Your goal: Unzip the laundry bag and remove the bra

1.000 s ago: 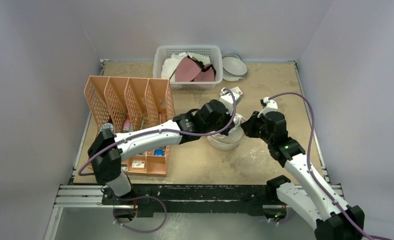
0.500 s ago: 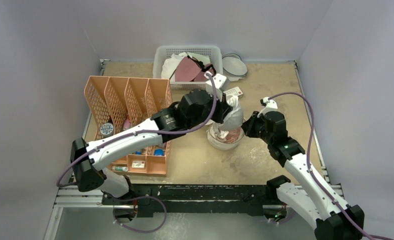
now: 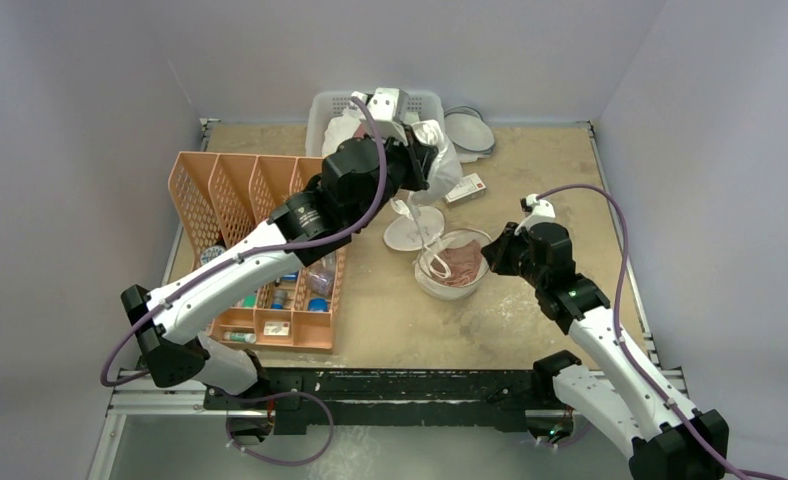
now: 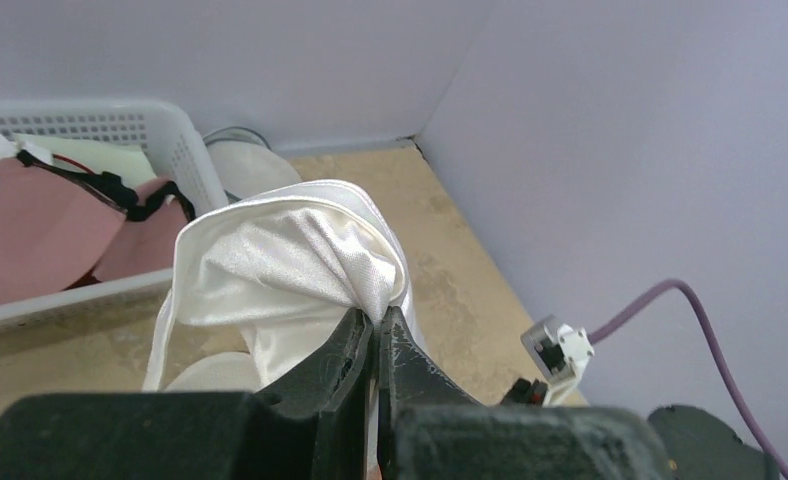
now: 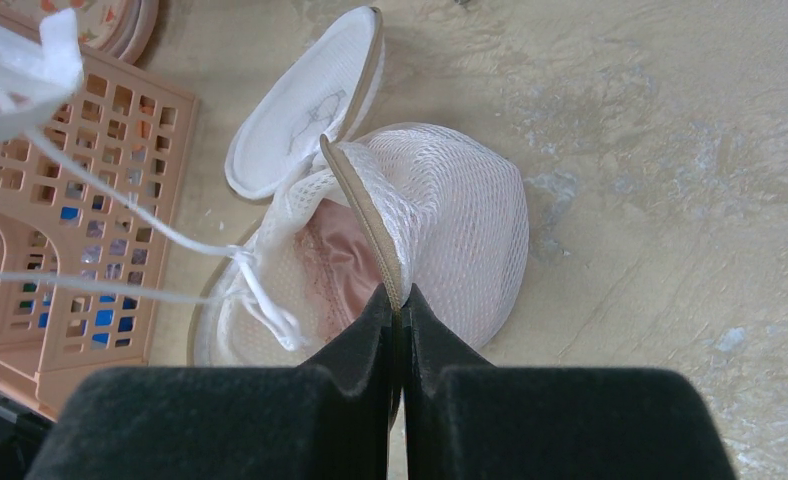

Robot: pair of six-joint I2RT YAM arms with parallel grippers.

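On the table, the left arm has swung up and back. A second ago it was bent low over the laundry bag, and half a second ago it was just above it. Now its wrist is high in front of the white basket, well clear of the orange organizer.

The bag has not shifted. It sits open near the middle of the table, its flat lid flipped back beside it.

The bra has risen with the arm. A pale satin cup hangs in the air near the basket, while thin white straps run back down into the bag. Pinkish fabric still lies inside, though I cannot tell whether it belongs to the same garment.

The left pincer is squeezed narrow on a fold of the cup. The right pincer stays clamped on the bag's tan rim, as it was throughout.

I judge the unzipping done and the removal partly done. The lift has freed the bulk of the bra, but the trailing straps show it is not yet clear. The right arm's hold on the bag is probably what lets the pull work without dragging the bag along.
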